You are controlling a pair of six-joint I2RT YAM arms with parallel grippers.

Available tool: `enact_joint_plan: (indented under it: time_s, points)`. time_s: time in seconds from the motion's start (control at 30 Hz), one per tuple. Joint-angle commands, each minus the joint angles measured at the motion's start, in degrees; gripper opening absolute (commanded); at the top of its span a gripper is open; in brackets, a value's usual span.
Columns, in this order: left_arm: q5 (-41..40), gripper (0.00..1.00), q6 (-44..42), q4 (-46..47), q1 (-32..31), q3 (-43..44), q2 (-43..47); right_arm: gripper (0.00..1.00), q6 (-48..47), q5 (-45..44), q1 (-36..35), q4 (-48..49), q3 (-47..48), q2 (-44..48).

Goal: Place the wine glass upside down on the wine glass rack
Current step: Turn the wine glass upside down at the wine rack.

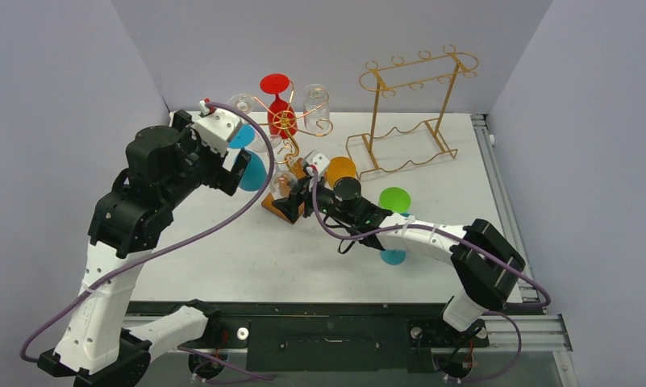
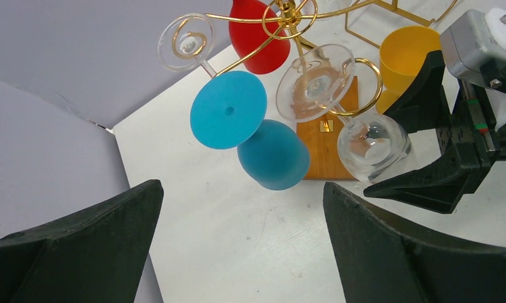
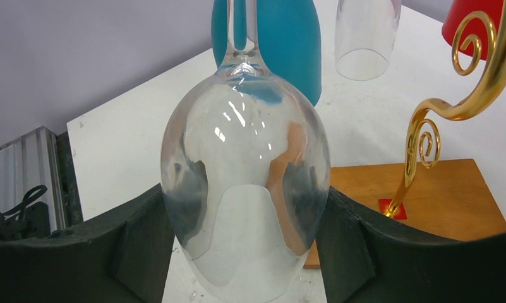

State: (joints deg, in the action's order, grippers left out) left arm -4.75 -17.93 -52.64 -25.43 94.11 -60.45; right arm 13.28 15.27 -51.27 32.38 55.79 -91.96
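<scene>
The glass (image 3: 247, 189) is clear, with a rounded bowl and a thin stem. It hangs upside down, rim toward the table, squarely between the fingers of the right gripper (image 3: 247, 249). Both fingers (image 3: 136, 246) press on the sides of the bowl, so that hand is holding it. Above the hand, the stem rises into one gold curl of the rack (image 1: 285, 121), and the left wrist view shows the foot sitting over that curl. The rack's wooden base (image 3: 427, 208) lies below the fingers, with the wavy gold stem rising from it.

Just behind the held bowl, past the fingertips, hangs a blue glass (image 2: 274, 154), also upside down and very close. Farther beyond the hand hang another clear glass (image 3: 364, 38) and a red glass (image 2: 256, 38).

The left gripper (image 2: 239, 214) stands wide and empty. The blue glass is straight ahead of it, near but apart. Ahead and to its right is the right gripper, with a yellow cup (image 2: 405, 57) beyond. A taller gold frame (image 1: 408, 113) stands well beyond the right hand.
</scene>
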Motion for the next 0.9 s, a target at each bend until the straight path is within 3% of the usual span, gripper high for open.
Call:
enact_joint_plan:
  time_s: [0.0,0.6,0.87]
  points:
    - [-1.2,0.96,0.9,1.4,0.0,2.2,-0.4,0.28,-2.3,-0.2,-0.7,9.8,-1.8,2.6]
    - [-1.8,0.96,0.9,2.6,0.0,2.1,-1.1,0.27,-1.9,-2.3,-0.8,18.3,-7.4,3.6]
    - [-2.0,0.96,0.8,3.6,0.0,1.5,-0.9,0.28,2.8,-6.2,-0.6,27.7,-9.8,0.3]
